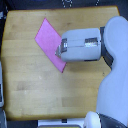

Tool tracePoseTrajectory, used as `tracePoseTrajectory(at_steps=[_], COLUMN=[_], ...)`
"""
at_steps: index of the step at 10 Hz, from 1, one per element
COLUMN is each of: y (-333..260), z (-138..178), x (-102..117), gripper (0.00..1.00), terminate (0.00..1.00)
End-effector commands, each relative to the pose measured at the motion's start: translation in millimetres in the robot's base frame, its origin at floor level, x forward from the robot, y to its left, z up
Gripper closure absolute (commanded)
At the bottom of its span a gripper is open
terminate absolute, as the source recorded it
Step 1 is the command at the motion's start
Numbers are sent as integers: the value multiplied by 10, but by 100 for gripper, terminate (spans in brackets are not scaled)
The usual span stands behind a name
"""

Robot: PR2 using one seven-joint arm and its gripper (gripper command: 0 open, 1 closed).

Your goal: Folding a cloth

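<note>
wooden tabletop [30,90], dark surround beyond its edges

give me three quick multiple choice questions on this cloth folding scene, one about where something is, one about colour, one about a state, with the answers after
1. Where does the cloth lie on the wooden table?
A. in its upper half, set at a slant
B. at its bottom edge, squared to the edge
C. hanging off the exterior view's left side

2. What colour is the cloth?
A. blue
B. pink-magenta
C. white

3. In what state is the cloth?
A. bunched in a ball
B. lifted clear of the table
C. spread flat, with the robot arm over one end

Answers:
1 A, it sits toward the top of the table with its edges running diagonally.
2 B, it is plain pink-magenta against the tan wood.
3 C, it lies flat and the arm covers the end toward the exterior view's right; the gripper itself can be made out.
</note>
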Motion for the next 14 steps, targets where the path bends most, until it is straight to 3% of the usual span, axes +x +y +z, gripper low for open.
tracePoseTrajectory(at_steps=[1, 10, 11, 14], y=[43, -57, -48, 19], z=[-337, -630, -604, -552], x=[-61, -134, -132, -89], gripper=[0, 0, 100, 100], terminate=[0, 0, 0, 0])
